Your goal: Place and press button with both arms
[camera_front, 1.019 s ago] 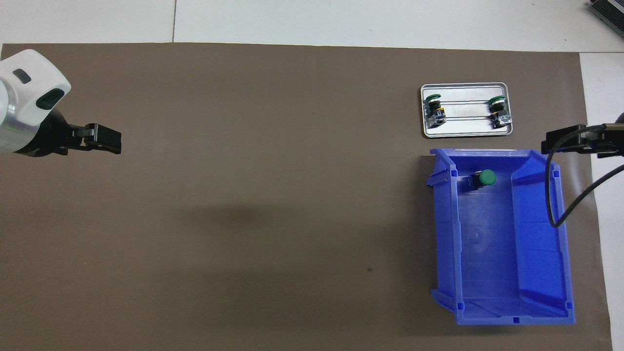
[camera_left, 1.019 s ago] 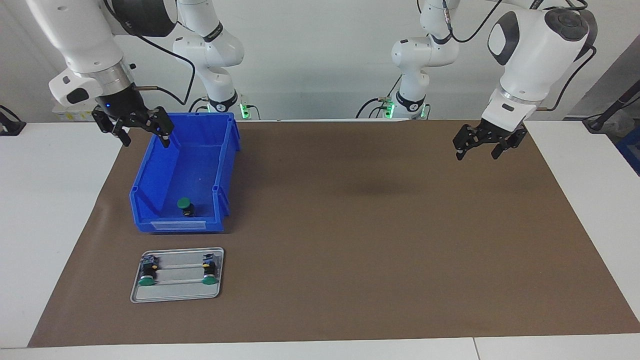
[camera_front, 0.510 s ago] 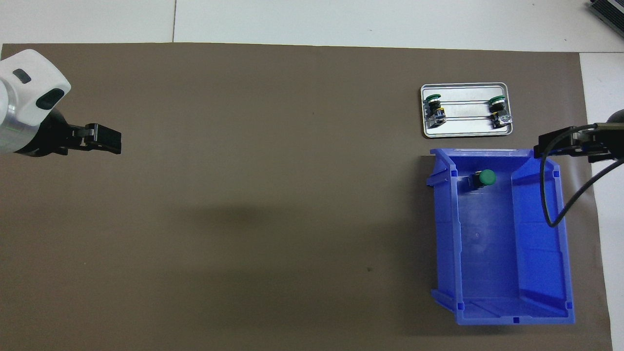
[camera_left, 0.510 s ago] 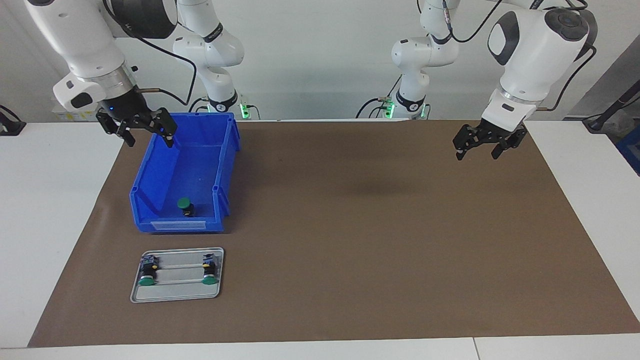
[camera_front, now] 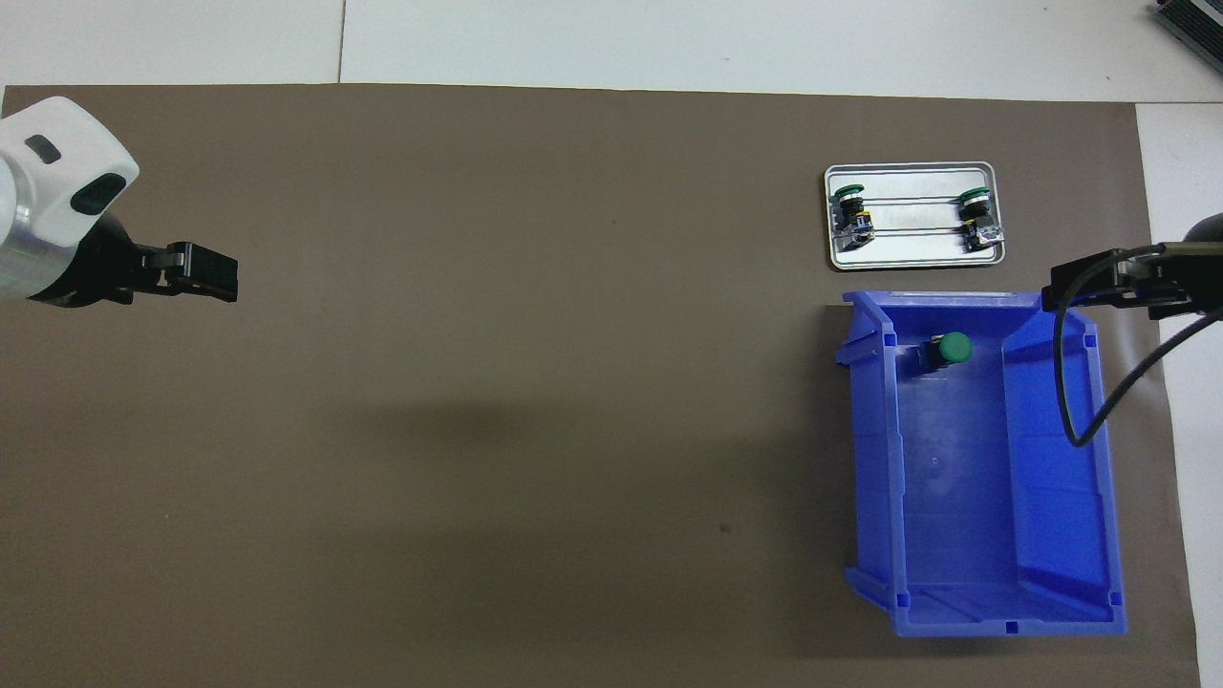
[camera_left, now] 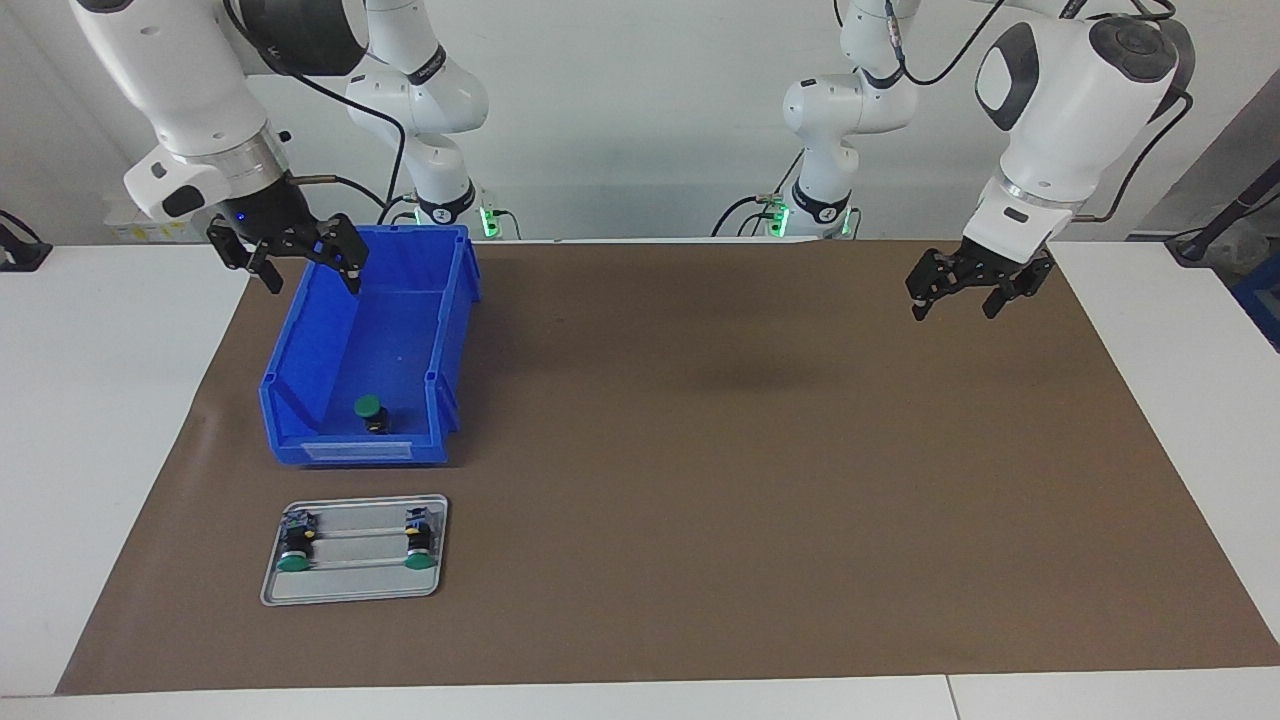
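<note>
A green-capped button (camera_left: pixel 368 408) (camera_front: pixel 952 349) lies in the blue bin (camera_left: pixel 350 452) (camera_front: pixel 965 535), at the end of it farther from the robots. Two more buttons (camera_left: pixel 293 548) (camera_left: pixel 420 545) lie on the small metal tray (camera_left: pixel 350 590) (camera_front: pixel 912 253). My right gripper (camera_left: pixel 312 280) (camera_front: pixel 1080 287) hangs open in the air over the bin's wall toward the right arm's end of the table, holding nothing. My left gripper (camera_left: pixel 953 310) (camera_front: pixel 205 272) waits open over the brown mat at the left arm's end.
The tray sits just past the bin, farther from the robots. A brown mat (camera_left: pixel 750 480) covers most of the white table. A black cable (camera_front: pixel 1075 401) from the right arm loops over the bin.
My right gripper has shifted a little toward the middle of the table, coming over the bin's wall. The left arm and the buttons have not moved.
</note>
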